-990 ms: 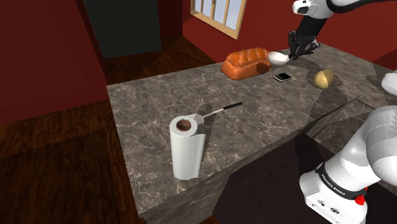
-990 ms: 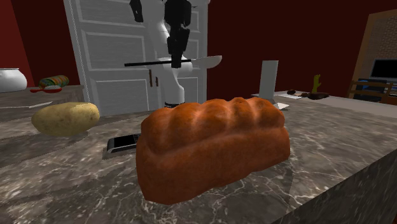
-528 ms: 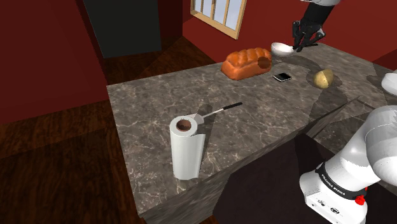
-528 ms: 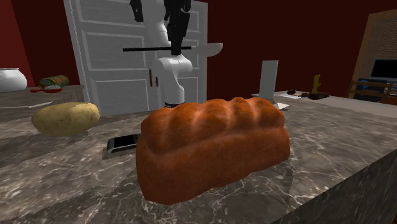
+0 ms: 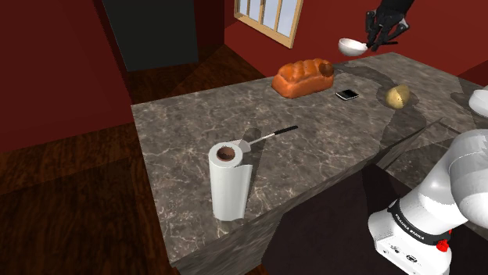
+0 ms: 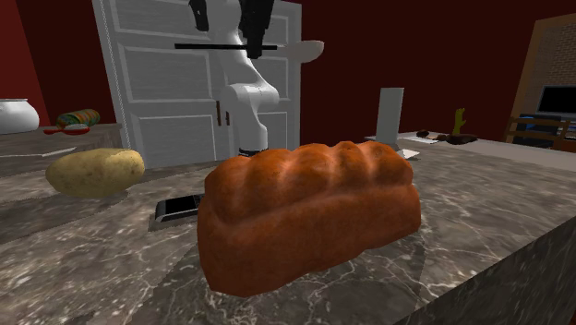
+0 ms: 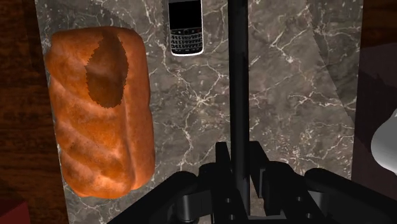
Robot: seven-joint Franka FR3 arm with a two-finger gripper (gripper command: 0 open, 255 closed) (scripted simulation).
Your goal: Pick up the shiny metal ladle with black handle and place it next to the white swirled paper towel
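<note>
My gripper [image 5: 385,30] hangs high over the counter's far end, shut on the thin black handle of the ladle [image 5: 352,47]. The ladle's pale bowl points toward the shoulder view's left, above the bread. In the second exterior view the gripper [image 6: 254,30] holds the ladle [image 6: 300,48] level, its handle sticking out to the left. In the wrist view the gripper [image 7: 240,168] clasps the handle of the ladle [image 7: 238,76] between both fingers. The white paper towel roll [image 5: 229,181] stands upright near the counter's front edge, far from the gripper; it also stands in front of the bread [image 6: 390,113].
Below the gripper lie a bread loaf [image 5: 303,76], a black phone [image 5: 348,94] and a potato [image 5: 397,96]. A spatula [image 5: 266,139] rests just behind the towel roll. The marble counter [image 5: 180,133] drops off at its front and left edges.
The gripper has risen with the ladle and drifted toward the shoulder view's upper right. The ladle's bowl now hangs higher above the bread.
</note>
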